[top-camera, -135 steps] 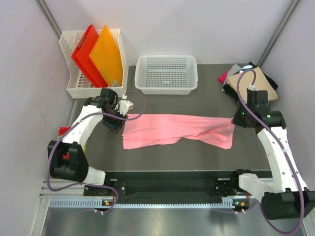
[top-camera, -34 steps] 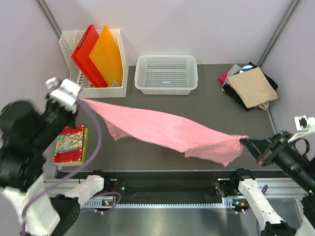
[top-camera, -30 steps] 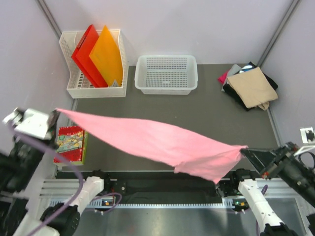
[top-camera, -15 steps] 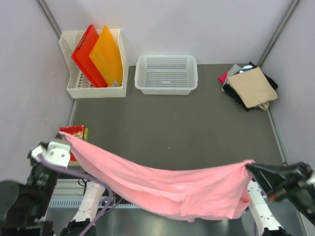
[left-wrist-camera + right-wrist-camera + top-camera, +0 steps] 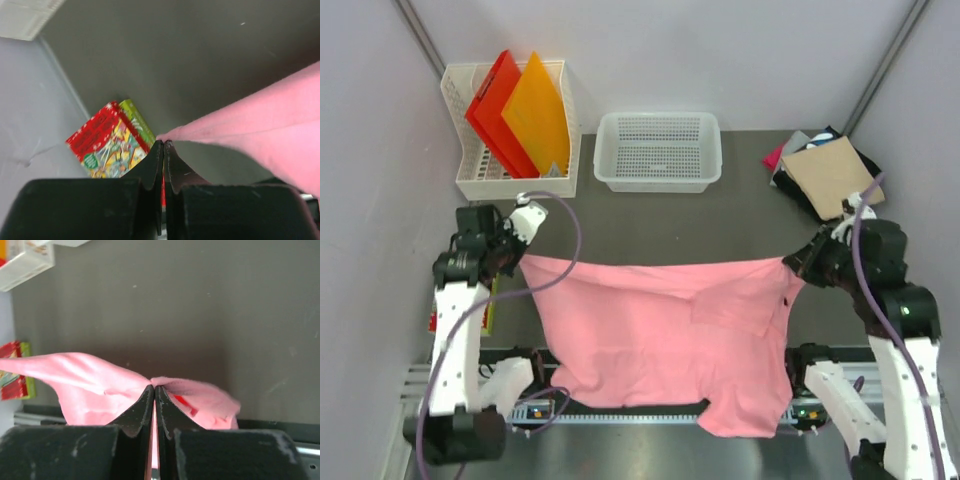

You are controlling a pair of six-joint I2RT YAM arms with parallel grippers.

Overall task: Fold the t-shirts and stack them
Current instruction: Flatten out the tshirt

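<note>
A light pink t-shirt (image 5: pixel 660 335) hangs stretched between both arms over the near half of the dark table, its lower part draping past the front edge. My left gripper (image 5: pixel 520 258) is shut on its left top corner; in the left wrist view the cloth (image 5: pixel 260 125) runs off to the right from the closed tips (image 5: pixel 163 143). My right gripper (image 5: pixel 792 266) is shut on the right top corner, the pink cloth (image 5: pixel 95 382) bunched at its tips (image 5: pixel 153 386). A stack of folded t-shirts (image 5: pixel 830 175), tan on top, lies at the back right.
A white mesh basket (image 5: pixel 659 150) stands at the back centre. A white rack (image 5: pixel 480 170) with red and orange folders (image 5: pixel 520 112) is at the back left. A colourful box (image 5: pixel 107 145) lies by the table's left edge.
Both arms have swung down and away from the camera, carrying the pink t-shirt from high in front of the lens to a spread, hanging position over the table's near half.
</note>
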